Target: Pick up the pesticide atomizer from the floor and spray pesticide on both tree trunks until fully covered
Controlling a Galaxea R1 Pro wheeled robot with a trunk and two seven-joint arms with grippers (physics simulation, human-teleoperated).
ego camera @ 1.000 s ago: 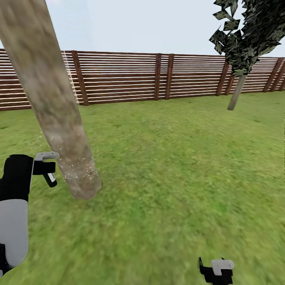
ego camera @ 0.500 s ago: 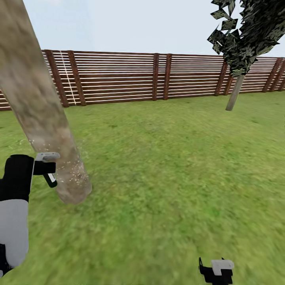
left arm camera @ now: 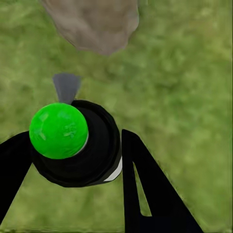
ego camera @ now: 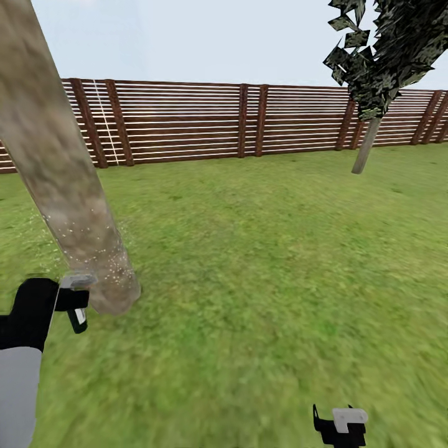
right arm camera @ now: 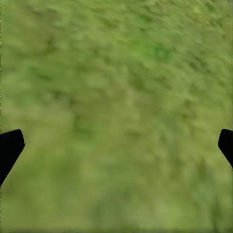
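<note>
Head view: the mottled grey-beige tree trunk (ego camera: 65,186) leans at left, white spray specks (ego camera: 93,255) dotting its base beside the left gripper (ego camera: 78,305); its crown is cut off.

Left wrist view: two black fingers (left arm camera: 145,189) clamp the black, green-capped atomizer (left arm camera: 73,143).

Right wrist view: fingertips (right arm camera: 9,148) spread wide over blurred grass (right arm camera: 116,107).

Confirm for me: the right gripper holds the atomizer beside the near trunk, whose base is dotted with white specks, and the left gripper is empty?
Not quite: the sides are swapped. The left wrist view shows the left gripper shut on the atomizer beside the near trunk, speckled white low down. The right gripper is open and empty over grass.
</note>
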